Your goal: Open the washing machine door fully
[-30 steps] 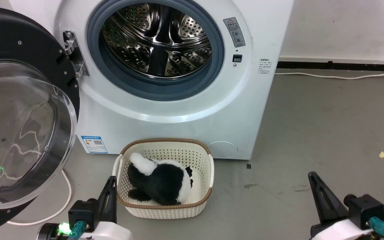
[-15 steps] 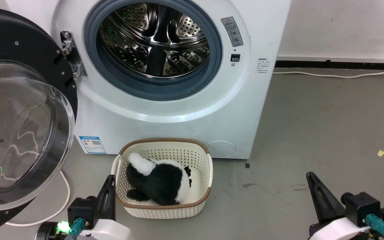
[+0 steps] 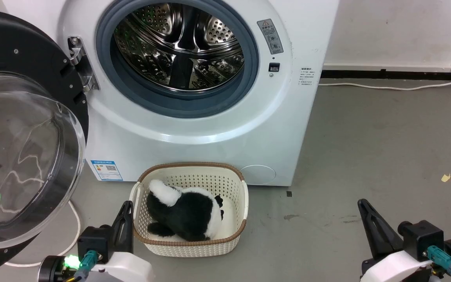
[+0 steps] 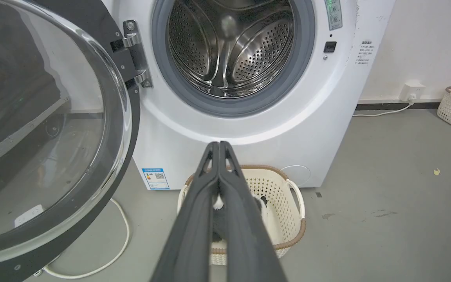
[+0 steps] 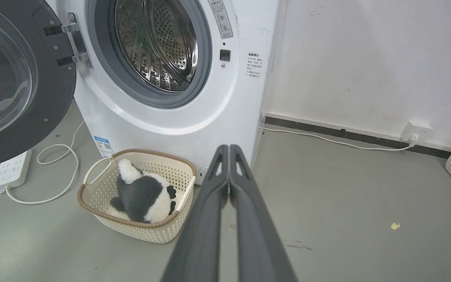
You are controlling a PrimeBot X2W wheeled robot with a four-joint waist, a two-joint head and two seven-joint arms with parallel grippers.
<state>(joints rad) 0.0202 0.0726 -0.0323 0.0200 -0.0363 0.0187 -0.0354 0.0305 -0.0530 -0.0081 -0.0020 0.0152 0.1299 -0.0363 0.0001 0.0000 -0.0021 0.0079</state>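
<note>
change: only a slight camera-borne shift of the head view is noted | washing machine door (image 3: 22, 149) is left swung wide at 9 o'clock of the washing machine (image 3: 194, 133) | left gripper (image 3: 127, 204) and right gripper (image 3: 361, 202) are pressed closed, empty | opening is judged essentially done

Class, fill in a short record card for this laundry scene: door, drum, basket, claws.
door: washing machine door stands wide open, to the left of the washing machine
inside: steel drum, nothing visible in it
container: cream basket on the floor before the machine, holds a black-and-white plush toy
left claw: shut, empty, apart from the door
right claw: shut, empty, apart from the machine
</note>
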